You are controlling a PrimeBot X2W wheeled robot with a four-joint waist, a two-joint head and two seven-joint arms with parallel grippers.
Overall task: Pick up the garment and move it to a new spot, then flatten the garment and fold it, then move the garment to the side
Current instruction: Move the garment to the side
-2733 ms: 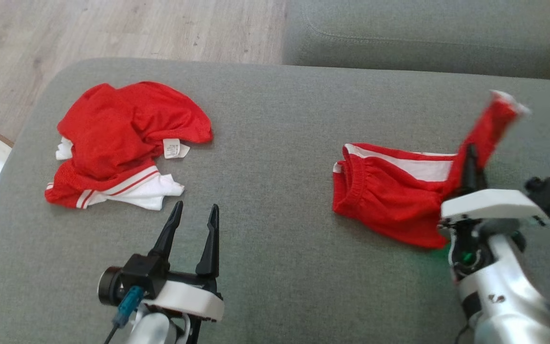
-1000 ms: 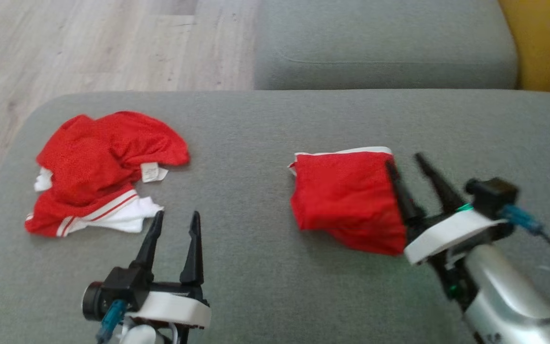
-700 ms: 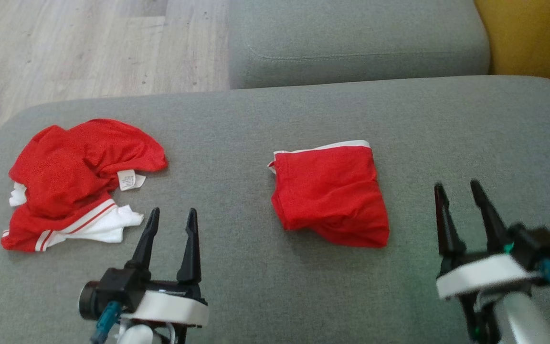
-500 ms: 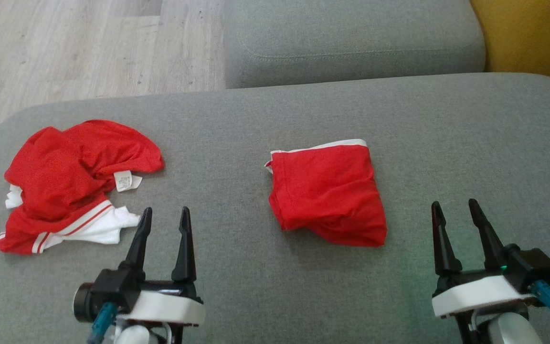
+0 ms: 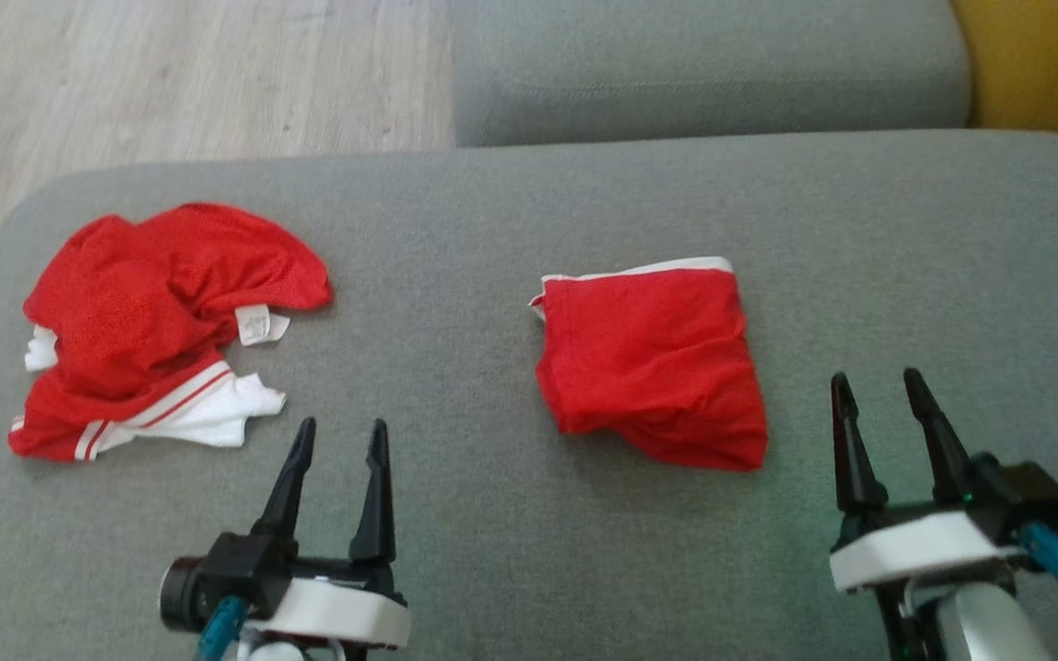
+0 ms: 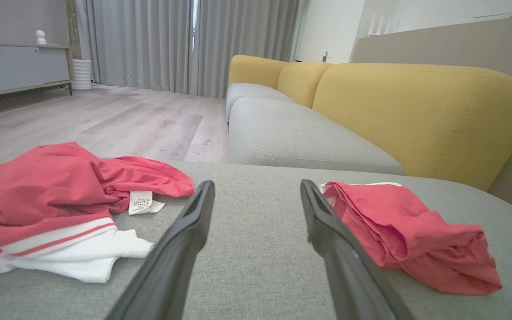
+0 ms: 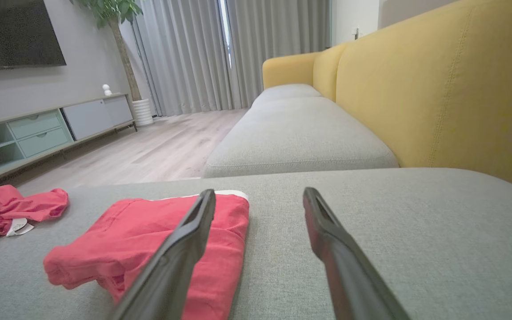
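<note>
The left hand (image 5: 343, 424) is wide open and holds nothing. It sits low over the near part of the grey sofa seat (image 5: 511, 542). The right hand (image 5: 875, 375) is wide open too, and empty, at the near right. Between the two hands and a bit farther away, the folded red garment (image 5: 653, 363) lies on the seat, with a white edge on its far side. It touches neither hand. At the far left lies a crumpled red and white cloth (image 5: 152, 312). On the right stands the yellow sofa back (image 6: 416, 111).

Matt red cloth garment (image 5: 653, 363) (mesh-like) on coarse-woven grey cushion (image 5: 492, 229).
</note>
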